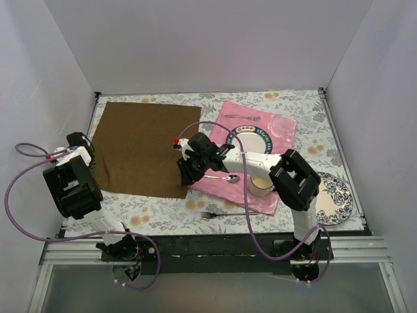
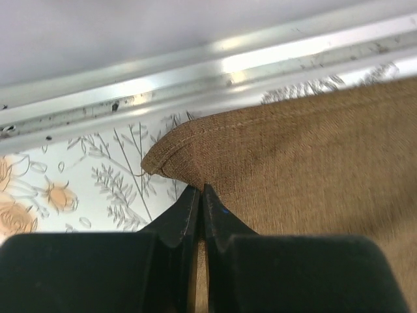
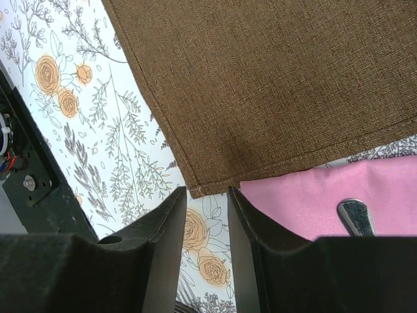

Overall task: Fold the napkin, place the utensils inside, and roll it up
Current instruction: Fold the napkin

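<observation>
Barely started: napkin point(image 1: 140, 147) lies flat and unfolded on the far-left part of the tabletop point(image 1: 163, 212), no crease in it, nothing on it. My left tool point(image 2: 201, 192) is together, clamped on the napkin at its left edge, where the cloth humps up in a small curl next to the tabletop's left rail point(image 2: 195, 85). My right tool point(image 3: 207, 202) is apart, not on anything, with the napkin's near-right corner just off its tips. So I judge this the grab before the first fold; the fold, loading and rolling are all left.

Utensils are all outside the napkin: fork point(image 1: 221, 214) by the near edge of the tabletop, spoon point(image 1: 221, 177) on the pink cloth point(image 1: 280, 127) near my right tool, another utensil point(image 1: 242, 117) at the pink cloth's far edge.

Also on the pink cloth are a plate point(image 1: 255, 140) and a cup point(image 1: 260, 186); a floral plate point(image 1: 335, 195) sits at the near-right corner.

In the way: the pink cloth butts right up to that napkin corner, so my right tool could catch it too. The spoon is close by.
</observation>
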Robot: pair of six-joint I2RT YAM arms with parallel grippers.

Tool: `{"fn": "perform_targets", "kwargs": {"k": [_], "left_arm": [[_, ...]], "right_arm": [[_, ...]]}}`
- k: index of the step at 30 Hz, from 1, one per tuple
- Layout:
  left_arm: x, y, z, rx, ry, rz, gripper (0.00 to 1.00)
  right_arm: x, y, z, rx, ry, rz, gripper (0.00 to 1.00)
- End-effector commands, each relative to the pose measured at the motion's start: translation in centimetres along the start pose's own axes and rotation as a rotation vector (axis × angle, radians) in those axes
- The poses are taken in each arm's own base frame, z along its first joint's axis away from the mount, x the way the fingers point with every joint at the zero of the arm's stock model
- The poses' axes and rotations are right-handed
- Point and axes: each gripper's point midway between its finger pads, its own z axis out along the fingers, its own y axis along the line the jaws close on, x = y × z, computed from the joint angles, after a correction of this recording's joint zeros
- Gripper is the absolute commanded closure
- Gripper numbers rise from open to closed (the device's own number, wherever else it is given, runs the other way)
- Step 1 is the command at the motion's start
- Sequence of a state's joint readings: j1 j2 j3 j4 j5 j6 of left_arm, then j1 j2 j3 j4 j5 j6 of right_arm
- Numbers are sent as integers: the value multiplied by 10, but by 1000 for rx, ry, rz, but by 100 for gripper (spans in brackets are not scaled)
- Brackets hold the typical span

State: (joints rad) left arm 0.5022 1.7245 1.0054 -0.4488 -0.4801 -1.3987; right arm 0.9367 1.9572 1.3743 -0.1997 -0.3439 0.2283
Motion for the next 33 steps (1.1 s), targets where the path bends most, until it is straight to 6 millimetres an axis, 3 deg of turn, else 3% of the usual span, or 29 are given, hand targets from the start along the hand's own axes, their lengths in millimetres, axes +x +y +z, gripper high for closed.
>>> {"fn": "perform_targets", "kwargs": {"k": [1,8,13,19,23,27,31,33], "left_arm": [[-21,-6,-38,57,-59,27,100],[-39,-35,-79,169,-155,87,100],[-55,-53,-102,252,-181,76,100],[-67,-70,-127,380,-200,61,94],[-69,-87,-144,460,-209,76,93],[-56,-110,-161,531,-219,132,92],[-34,-145,-185,618,-216,218,92],[-17,-162,-195,650,-213,267,92]], "right_arm": [[-20,7,-4,-36,-55,-21,61],[-19,6,27,-98,-24,36,63],[3,6,47,-97,38,57,66],[30,21,58,-118,90,62,66],[36,38,60,-197,106,106,67],[16,45,49,-222,66,98,67],[-29,41,13,-214,-30,89,67],[-50,27,-10,-188,-89,96,66]]}}
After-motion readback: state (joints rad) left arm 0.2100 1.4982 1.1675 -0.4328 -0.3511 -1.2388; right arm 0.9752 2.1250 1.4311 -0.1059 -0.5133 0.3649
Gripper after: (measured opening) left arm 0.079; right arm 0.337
